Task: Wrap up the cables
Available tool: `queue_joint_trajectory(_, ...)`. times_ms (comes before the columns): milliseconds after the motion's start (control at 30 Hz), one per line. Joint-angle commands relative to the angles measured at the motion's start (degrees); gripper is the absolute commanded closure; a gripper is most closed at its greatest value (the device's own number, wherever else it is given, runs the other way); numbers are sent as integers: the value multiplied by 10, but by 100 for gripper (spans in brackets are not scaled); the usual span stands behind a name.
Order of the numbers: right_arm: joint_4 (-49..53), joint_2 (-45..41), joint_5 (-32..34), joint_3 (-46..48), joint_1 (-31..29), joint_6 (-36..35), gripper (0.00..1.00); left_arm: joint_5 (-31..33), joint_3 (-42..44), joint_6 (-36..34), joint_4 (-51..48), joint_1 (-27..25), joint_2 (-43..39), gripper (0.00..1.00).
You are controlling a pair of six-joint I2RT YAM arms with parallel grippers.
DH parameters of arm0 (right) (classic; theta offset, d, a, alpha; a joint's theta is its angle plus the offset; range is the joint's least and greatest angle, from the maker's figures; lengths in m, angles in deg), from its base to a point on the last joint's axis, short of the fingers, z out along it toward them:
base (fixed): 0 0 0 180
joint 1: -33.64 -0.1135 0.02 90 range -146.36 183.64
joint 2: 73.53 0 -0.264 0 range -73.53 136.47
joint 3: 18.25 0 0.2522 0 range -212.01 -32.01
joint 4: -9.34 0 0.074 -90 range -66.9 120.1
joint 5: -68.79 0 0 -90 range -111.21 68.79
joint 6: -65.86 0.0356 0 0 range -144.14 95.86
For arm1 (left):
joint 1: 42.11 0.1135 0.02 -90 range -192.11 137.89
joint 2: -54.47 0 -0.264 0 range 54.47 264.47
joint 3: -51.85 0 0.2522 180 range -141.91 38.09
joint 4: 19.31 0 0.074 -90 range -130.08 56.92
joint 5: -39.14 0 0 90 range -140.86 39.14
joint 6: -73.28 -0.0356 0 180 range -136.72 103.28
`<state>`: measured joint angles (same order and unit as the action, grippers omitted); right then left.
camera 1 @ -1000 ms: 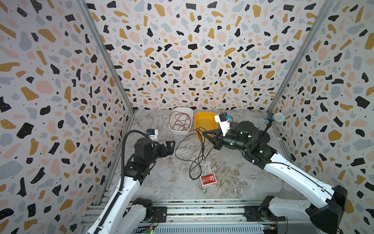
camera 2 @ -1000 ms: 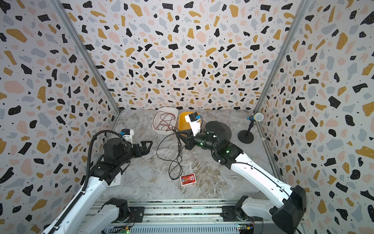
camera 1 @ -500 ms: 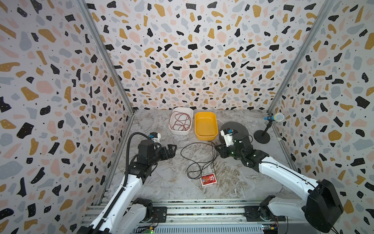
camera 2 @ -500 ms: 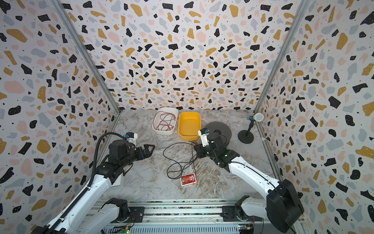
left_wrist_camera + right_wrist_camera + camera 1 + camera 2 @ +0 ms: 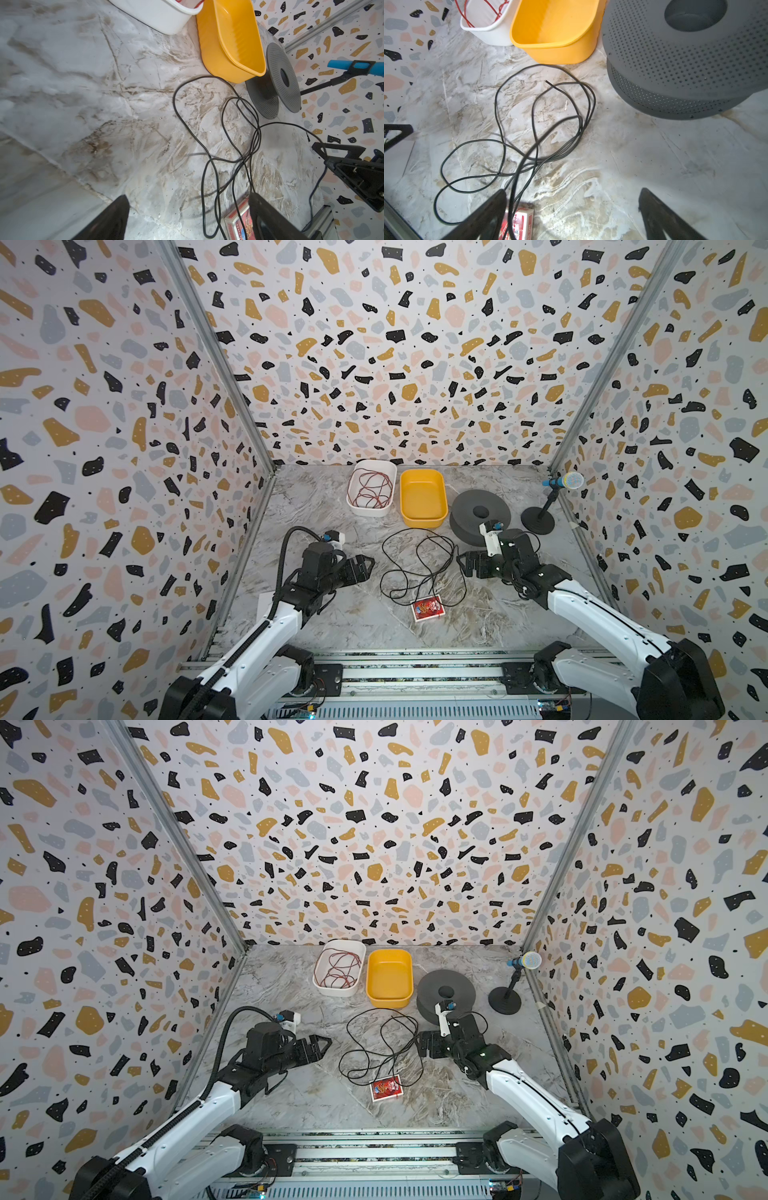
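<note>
The cables are one thin black cord (image 5: 409, 572) (image 5: 376, 1048) lying in loose overlapping loops on the marble floor, in front of the yellow tub (image 5: 423, 497). My left gripper (image 5: 368, 566) (image 5: 188, 196) hovers just left of the loops, open, with nothing between its fingers. My right gripper (image 5: 463, 566) (image 5: 573, 190) sits at the right edge of the loops, open wide. One strand of the cord (image 5: 517, 172) runs close past one of its fingers (image 5: 490, 209); that strand and part of the red card box show between the fingers. One cut end of the cord (image 5: 546, 81) lies free near the tub.
A white tub (image 5: 371, 488) holding reddish wire stands left of the yellow tub. A grey perforated spool (image 5: 480, 512) sits right behind my right gripper. A microphone on a stand (image 5: 561, 481) is at the back right. A red card box (image 5: 428, 608) lies at the loops' front edge.
My right gripper, shut on the cord up by the yellow tub a second ago, came down toward the front and opened. The cord dropped into flatter loops. My left gripper edged closer.
</note>
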<state>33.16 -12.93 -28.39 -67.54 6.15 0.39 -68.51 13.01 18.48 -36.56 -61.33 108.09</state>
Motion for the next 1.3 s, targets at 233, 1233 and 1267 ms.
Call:
queue_joint_trajectory(233,56,-55,68,18,-1,16,3,18,56,62,113,-65,30,28)
queue_joint_trajectory(1233,76,163,100,-103,-26,-50,40,120,-34,20,54,-158,110,97)
queue_joint_trajectory(1267,66,171,84,-97,-24,-50,43,124,-41,14,44,-158,110,99)
